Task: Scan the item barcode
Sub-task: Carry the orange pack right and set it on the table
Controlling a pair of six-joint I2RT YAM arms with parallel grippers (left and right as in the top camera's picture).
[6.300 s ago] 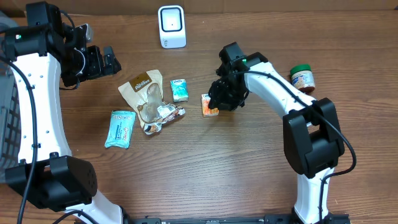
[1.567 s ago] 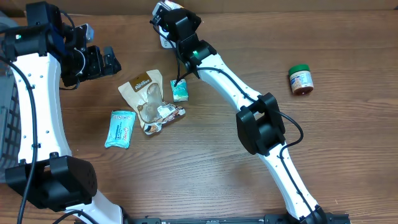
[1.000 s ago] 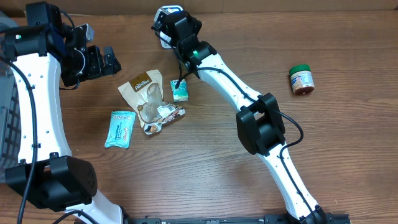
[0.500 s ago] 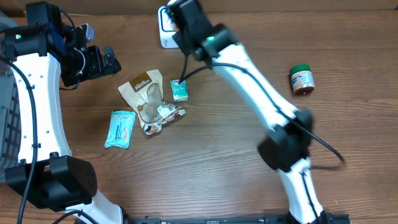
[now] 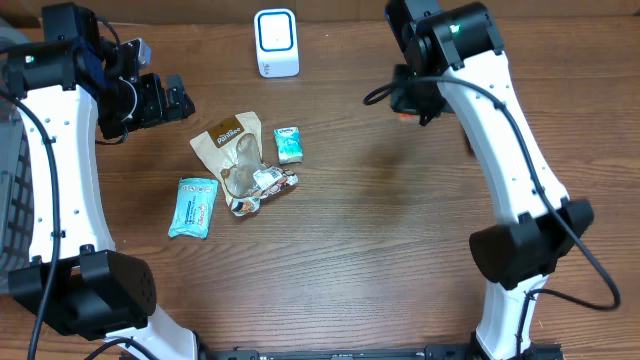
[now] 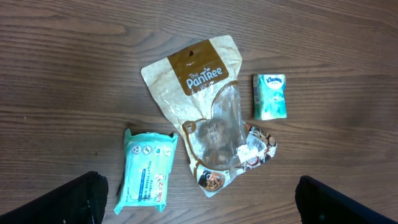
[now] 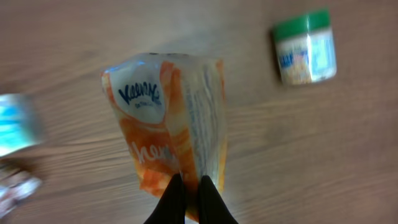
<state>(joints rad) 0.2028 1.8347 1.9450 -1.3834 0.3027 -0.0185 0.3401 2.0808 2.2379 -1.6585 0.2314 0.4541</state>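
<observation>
An orange Kleenex tissue pack hangs above the table with my right gripper shut on its lower edge. In the overhead view only an orange sliver of that pack shows under the right gripper, at the back right. The white barcode scanner stands at the back centre, well left of the pack. My left gripper hovers open over the left side, and its dark fingers sit wide apart with nothing between them.
A brown PanTree pouch, a small green tissue pack and a teal wipes pack lie left of centre. A green-lidded jar lies on its side on the table beyond the held pack.
My right arm has swung away from the scanner to the right side of the table, carrying the orange pack. The left arm has not moved.
</observation>
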